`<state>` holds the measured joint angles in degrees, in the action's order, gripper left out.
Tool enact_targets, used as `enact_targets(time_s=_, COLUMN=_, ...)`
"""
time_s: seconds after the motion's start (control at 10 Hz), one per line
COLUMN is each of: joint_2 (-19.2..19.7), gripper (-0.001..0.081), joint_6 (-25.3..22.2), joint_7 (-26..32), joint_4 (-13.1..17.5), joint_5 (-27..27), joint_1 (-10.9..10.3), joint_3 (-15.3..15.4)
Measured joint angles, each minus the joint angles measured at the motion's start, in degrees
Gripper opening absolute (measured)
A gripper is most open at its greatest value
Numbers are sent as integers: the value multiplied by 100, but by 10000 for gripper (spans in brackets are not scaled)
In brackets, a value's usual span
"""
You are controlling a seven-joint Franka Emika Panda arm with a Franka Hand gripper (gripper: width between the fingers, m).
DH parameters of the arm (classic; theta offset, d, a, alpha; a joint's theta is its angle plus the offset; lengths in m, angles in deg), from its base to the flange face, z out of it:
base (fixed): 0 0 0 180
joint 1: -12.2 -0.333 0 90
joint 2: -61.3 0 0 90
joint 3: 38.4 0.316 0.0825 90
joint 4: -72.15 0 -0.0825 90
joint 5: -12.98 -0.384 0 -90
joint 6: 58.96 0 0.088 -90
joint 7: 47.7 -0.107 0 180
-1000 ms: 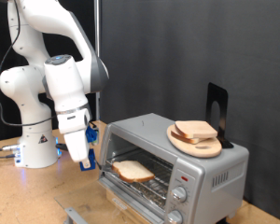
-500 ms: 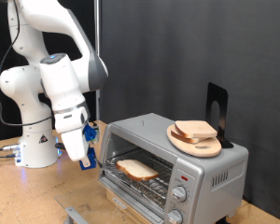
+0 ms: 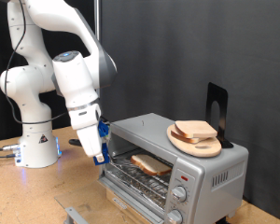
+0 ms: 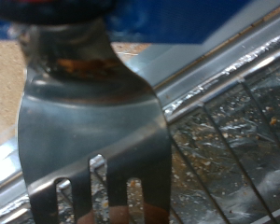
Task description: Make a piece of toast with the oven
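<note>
One slice, the piece of toast point(image 3: 151, 164), lies on the wire rack point(image 3: 149, 183) inside the oven point(image 3: 191, 159), whose door is open. We see the gripper point(image 3: 95, 149) just beside the oven's opening at the exterior view's left, its blue fingers clamped on a metal spatula point(image 4: 93, 131); in the wrist view the slotted blade reaches over the rack bars. On the oven's roof, toward its right edge, a round wooden board point(image 3: 196, 142) carries more bread slices point(image 3: 196, 130), with a black stand point(image 3: 217, 110) behind it.
</note>
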<state>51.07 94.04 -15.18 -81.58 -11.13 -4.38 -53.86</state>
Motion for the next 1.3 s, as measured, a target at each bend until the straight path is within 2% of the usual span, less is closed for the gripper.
enact_targets(time_s=0.2, joint_2=1, gripper=430, joint_6=-2, joint_7=-11, joint_4=-53, joint_5=-3, joint_1=5, joint_3=27)
enact_targets(time_s=0.4, joint_2=-5, gripper=430, joint_6=-1, joint_7=184, joint_4=-173, joint_5=-122, joint_1=32, joint_3=-95)
enact_targets(time_s=0.6, joint_2=-53, gripper=430, joint_6=-55, joint_7=504, joint_4=-300, joint_5=-366, joint_1=68, joint_3=-337)
enact_targets(time_s=0.9, joint_2=-248, gripper=430, joint_6=-455, joint_7=924, joint_4=-418, joint_5=-458, joint_1=255, joint_3=-756)
enact_targets(time_s=1.1, joint_2=-486, gripper=430, joint_6=-681, joint_7=1419, joint_4=-523, joint_5=-593, joint_1=337, joint_3=-1076)
enact_targets(time_s=1.3, joint_2=-790, gripper=430, joint_6=-831, joint_7=1551, joint_4=-610, joint_5=-601, joint_1=459, joint_3=-1283)
